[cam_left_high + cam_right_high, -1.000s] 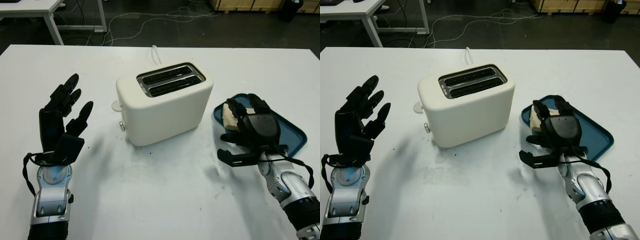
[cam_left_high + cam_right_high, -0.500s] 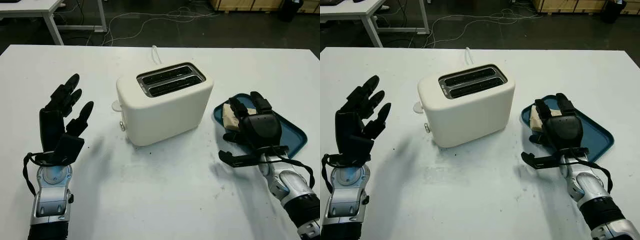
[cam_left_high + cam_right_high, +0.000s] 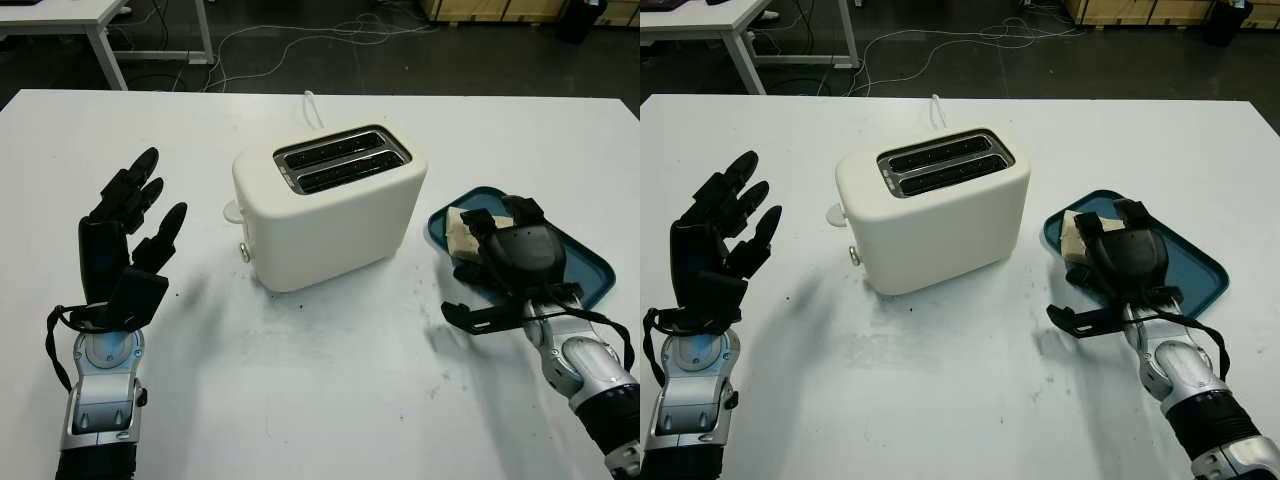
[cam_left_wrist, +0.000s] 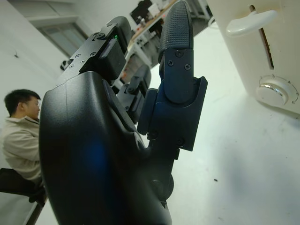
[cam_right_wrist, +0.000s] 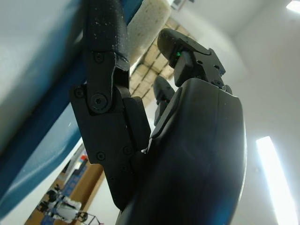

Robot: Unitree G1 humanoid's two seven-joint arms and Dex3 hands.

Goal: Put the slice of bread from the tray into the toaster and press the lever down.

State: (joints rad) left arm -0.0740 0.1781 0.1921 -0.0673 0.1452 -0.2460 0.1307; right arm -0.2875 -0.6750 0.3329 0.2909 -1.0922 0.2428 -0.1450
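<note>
A cream two-slot toaster stands mid-table, slots empty, its lever up on the end that faces my left hand. The pale slice of bread lies at the toaster-side end of the blue tray, right of the toaster. My right hand is over that end of the tray, two fingers curled down onto the slice and partly hiding it. Its thumb sticks out low over the table in front of the tray. In the right wrist view a finger presses against the bread. My left hand is raised and open, left of the toaster.
The toaster's white cord runs off the table's far edge. Its round dial sits below the lever. A person sits in the background. Bare white table lies in front of the toaster.
My right hand's fingers have curled down from stretched over the tray onto the bread, and the hand has shifted slightly right. The left hand, toaster and bread have not moved.
</note>
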